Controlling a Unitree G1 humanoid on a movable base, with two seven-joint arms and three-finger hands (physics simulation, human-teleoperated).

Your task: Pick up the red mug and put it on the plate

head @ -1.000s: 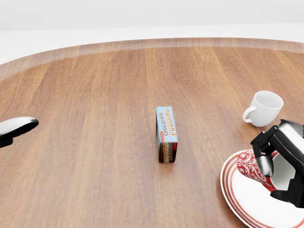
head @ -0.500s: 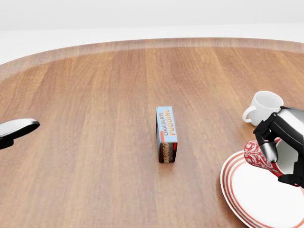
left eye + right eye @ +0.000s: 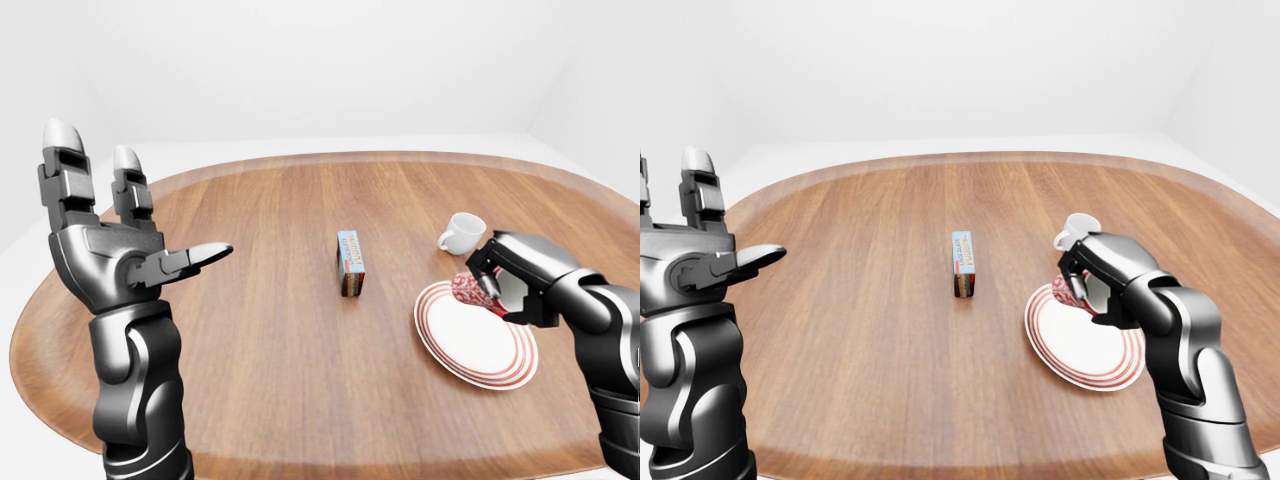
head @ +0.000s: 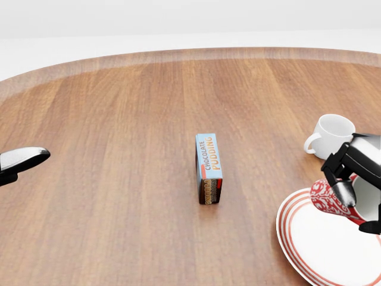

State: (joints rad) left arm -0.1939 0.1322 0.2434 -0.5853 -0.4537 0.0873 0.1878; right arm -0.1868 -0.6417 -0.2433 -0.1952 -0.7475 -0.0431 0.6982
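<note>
**Mug tilted over the plate, not yet set down**

White walls close round a big oval wooden counter. At about four o'clock in the left-eye view, the right robot hand is clenched round the red mug, fingers wrapped over its body. The mug hangs tipped on its side above the twelve-o'clock rim of the plate, its patterned base pointing toward nine o'clock; whether it touches the plate cannot be told.

To finish well, I judge the hand should roll the mug upright, carry it nearer the plate's centre, lower until the base sits flat, and only then let go, since a tilted release would probably send it rolling.

The plate holds nothing else. A white cup stands empty just beyond the plate at twelve o'clock. A pudding box stands at mid-counter. Off at nine o'clock, the left robot hand is raised, fingers spread, holding nothing.
</note>
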